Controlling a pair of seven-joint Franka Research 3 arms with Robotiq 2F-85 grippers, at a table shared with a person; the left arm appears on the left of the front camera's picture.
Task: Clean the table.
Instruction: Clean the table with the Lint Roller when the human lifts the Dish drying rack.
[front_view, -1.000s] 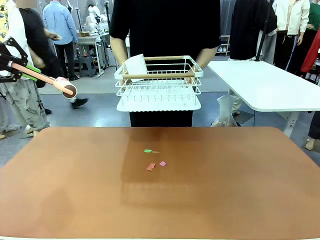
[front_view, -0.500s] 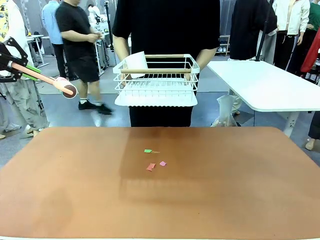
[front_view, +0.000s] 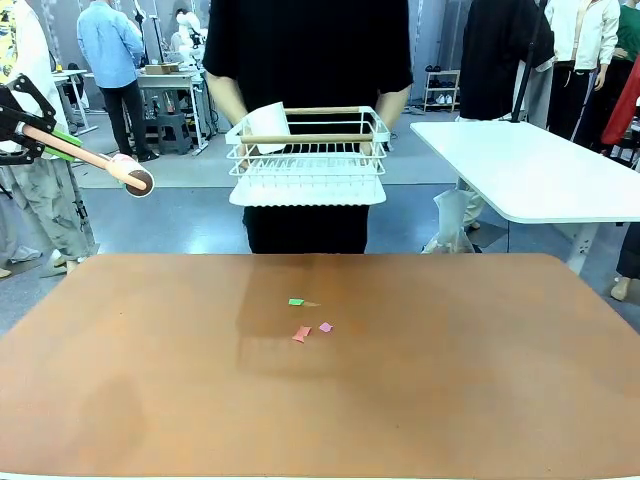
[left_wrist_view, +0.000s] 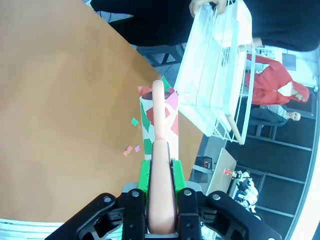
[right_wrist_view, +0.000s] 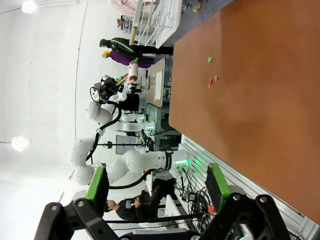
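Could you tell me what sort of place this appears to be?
Probably a robotics lab or workshop hall: the left gripper holds a lint roller, a white table stands beside the table, and people stand among equipment benches.

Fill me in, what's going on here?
The left gripper has its fingers shut on a lint roller, held in the air off to the left. A few pink and green paper scraps lie mid-table. A person at the far side holds up a white wire basket. The right gripper is open, holding nothing.
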